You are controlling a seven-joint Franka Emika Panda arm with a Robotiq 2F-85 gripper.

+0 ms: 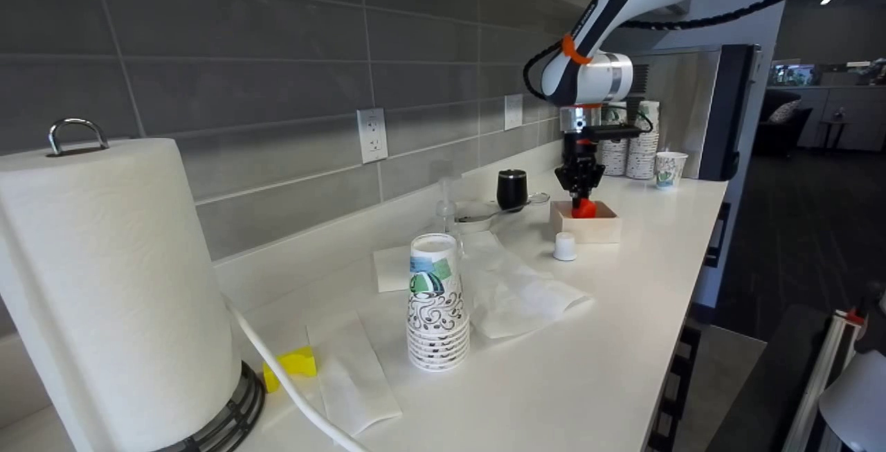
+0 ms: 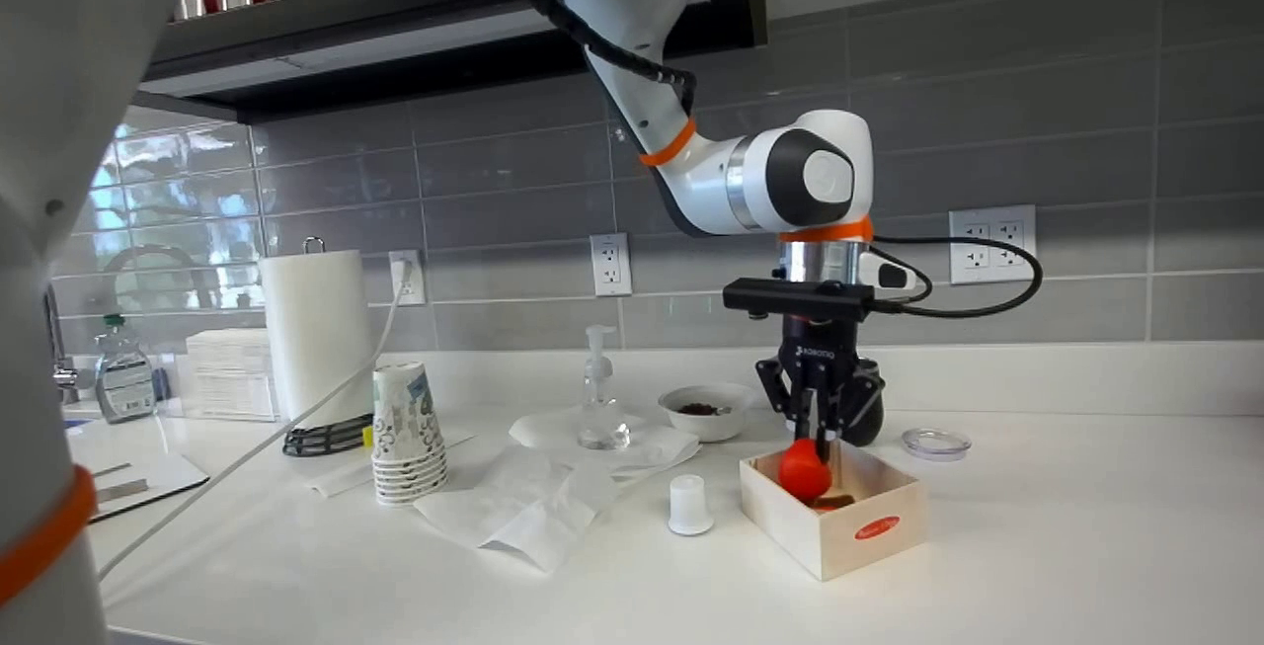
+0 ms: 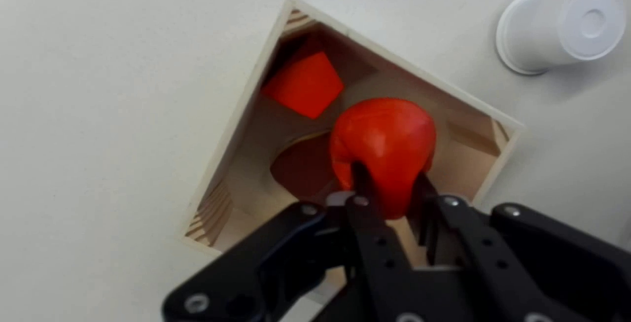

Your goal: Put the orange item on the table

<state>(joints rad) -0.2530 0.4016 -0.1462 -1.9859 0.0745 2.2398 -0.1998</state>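
Note:
The orange item (image 3: 387, 132) is a smooth, rounded orange-red piece. It also shows in both exterior views (image 1: 585, 209) (image 2: 805, 470). My gripper (image 3: 392, 179) points down and is shut on it, one finger on each side. In the exterior views the gripper (image 1: 580, 201) (image 2: 818, 428) is at the open wooden box (image 1: 597, 232) (image 2: 857, 554) (image 3: 236, 120), and the item is partly inside, at the box's rim. Its underside is hidden. The box stands on the table (image 1: 554, 376) (image 2: 1047, 536) (image 3: 123, 115), a long white countertop.
A flat-faced red-orange piece (image 3: 305, 85) and a dark brown piece (image 3: 301, 166) lie in the box. A small white cup (image 1: 565, 247) (image 2: 689, 504) stands beside it. A black tumbler (image 1: 512, 190), bowl (image 2: 706, 413), clear lid (image 2: 936, 443) and paper cups (image 2: 407, 438) stand around.

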